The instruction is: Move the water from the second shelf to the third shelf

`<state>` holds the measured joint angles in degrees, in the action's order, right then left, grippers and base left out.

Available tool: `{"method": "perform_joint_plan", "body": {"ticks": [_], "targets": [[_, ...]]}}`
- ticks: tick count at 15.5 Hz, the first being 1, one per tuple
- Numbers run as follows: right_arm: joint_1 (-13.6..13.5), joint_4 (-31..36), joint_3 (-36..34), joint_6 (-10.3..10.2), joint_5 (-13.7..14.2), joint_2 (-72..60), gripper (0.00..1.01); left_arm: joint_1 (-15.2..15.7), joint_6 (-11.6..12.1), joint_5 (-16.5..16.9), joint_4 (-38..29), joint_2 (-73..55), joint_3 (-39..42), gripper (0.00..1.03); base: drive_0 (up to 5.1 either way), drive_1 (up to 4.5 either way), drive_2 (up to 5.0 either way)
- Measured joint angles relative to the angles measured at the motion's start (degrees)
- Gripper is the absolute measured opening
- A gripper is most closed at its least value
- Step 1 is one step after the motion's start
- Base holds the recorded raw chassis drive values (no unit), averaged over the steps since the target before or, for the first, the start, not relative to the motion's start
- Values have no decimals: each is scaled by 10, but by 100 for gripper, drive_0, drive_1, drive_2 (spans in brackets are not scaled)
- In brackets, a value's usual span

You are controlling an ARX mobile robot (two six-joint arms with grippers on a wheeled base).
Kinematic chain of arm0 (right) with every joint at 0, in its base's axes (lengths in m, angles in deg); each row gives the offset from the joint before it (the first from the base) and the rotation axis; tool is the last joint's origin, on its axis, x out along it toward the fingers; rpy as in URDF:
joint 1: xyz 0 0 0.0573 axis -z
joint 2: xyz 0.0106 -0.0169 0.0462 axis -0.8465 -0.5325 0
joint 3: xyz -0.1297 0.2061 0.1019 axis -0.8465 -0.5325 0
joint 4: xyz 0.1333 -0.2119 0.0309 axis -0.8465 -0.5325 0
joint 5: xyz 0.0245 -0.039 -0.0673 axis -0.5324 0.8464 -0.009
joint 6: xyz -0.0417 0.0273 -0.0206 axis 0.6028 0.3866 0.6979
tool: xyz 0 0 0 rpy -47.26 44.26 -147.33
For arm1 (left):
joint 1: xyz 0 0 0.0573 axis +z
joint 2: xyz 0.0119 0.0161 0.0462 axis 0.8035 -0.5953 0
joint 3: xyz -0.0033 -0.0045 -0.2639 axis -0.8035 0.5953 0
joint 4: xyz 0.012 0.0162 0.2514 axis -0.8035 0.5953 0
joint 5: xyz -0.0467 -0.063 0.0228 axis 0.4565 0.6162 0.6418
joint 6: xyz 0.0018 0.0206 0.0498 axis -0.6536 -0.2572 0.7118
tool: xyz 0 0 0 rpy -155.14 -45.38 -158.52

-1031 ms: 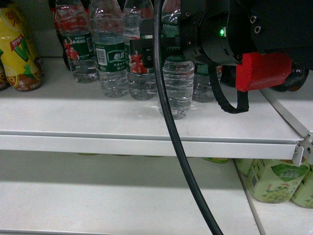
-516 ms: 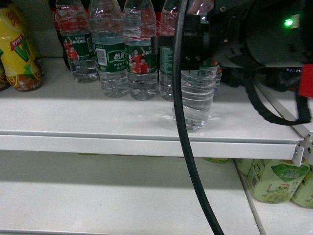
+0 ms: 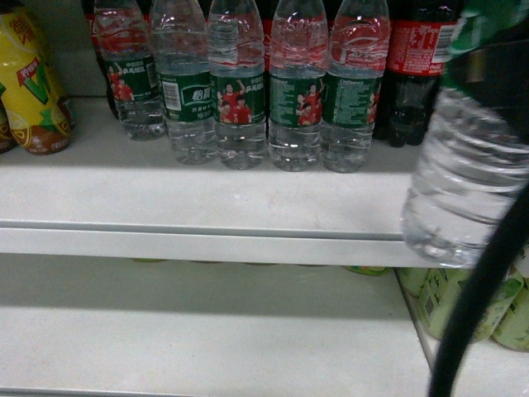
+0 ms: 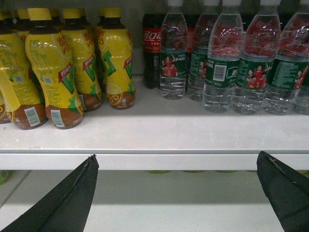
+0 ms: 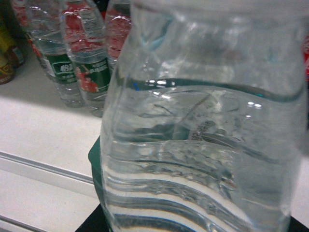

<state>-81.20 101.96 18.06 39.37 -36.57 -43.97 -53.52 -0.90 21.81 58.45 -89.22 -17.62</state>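
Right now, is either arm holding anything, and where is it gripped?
The right arm carries a water bottle off the shelf; the grip sits around its labelled middle. The left gripper is open and empty.

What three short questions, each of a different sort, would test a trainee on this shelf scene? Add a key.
1. True or false: the water bottle stands in the row on the upper shelf.
2. Which stands left of the row of water bottles in the left wrist view? A) yellow tea bottles B) green grape drinks
3. Fill in: the left gripper is ____.

Key: 1 false, it is out past the shelf edge; 2 A; 3 open.
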Motion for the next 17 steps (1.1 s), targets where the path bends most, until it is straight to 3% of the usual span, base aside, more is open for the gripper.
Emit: {"method": "perform_joint_plan", "body": {"ticks": [4, 7, 9, 11, 14, 17], "targets": [[55, -101, -39, -9, -14, 163, 41, 0, 0, 0, 0, 0, 0, 98, 0, 0, 0], [135, -162, -39, -28, -56, 263, 41, 0, 0, 0, 0, 0, 0, 98, 0, 0, 0], [190, -207, -39, -45, -68, 298, 41, 0, 0, 0, 0, 0, 0, 98, 0, 0, 0], [238, -231, -39, -68, -122, 325, 41, 0, 0, 0, 0, 0, 0, 98, 0, 0, 0], [256, -259, -39, -93, -214, 365, 41, 0, 0, 0, 0, 0, 0, 98, 0, 0, 0], [224, -274, -39, -102, -233, 389, 41, 0, 0, 0, 0, 0, 0, 98, 0, 0, 0]]}}
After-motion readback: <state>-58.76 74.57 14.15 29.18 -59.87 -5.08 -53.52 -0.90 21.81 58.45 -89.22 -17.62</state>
